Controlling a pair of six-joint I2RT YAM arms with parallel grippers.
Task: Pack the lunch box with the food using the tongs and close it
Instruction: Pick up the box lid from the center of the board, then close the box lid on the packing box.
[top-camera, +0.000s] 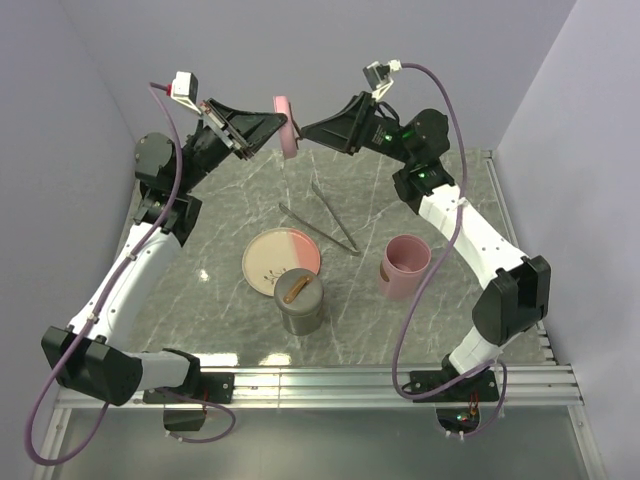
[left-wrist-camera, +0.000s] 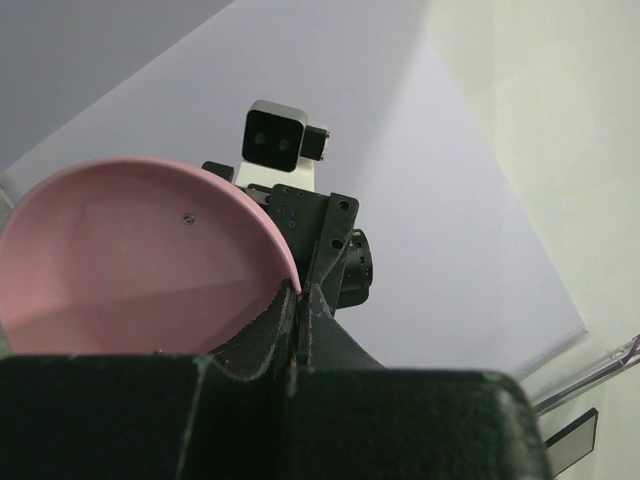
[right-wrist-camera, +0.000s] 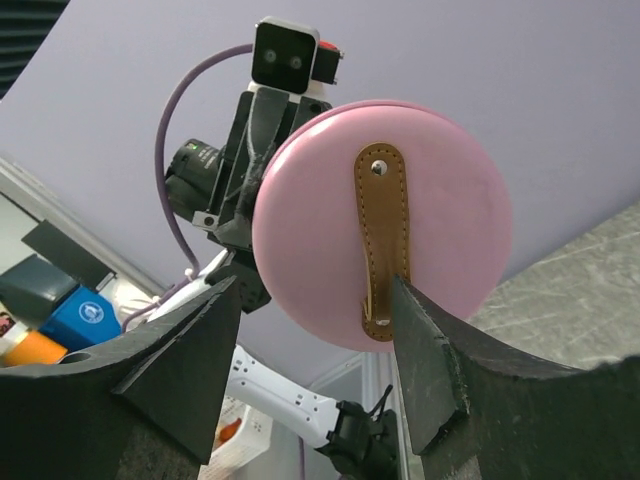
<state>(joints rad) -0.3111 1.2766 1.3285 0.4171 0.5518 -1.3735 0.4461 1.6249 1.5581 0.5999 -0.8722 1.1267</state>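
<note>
top external: pink lid (top-camera: 286, 140) in left tool (top-camera: 277, 123)

Matt pink lid (right-wrist-camera: 450, 200) with stitched leather strap (right-wrist-camera: 380, 235); glossy marbled table (top-camera: 240, 200).

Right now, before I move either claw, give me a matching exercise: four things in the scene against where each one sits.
Things:
1. pink lid
2. tongs
3. grey container
4. pink container

Places:
A. lying flat on the table, beyond the plate
B. standing open, to the right of the plate
C. up in the air, pinched at its rim by the left claw
D. standing with its lid on, at the plate's near edge

Pairs: 1-C, 2-A, 3-D, 4-B
</note>
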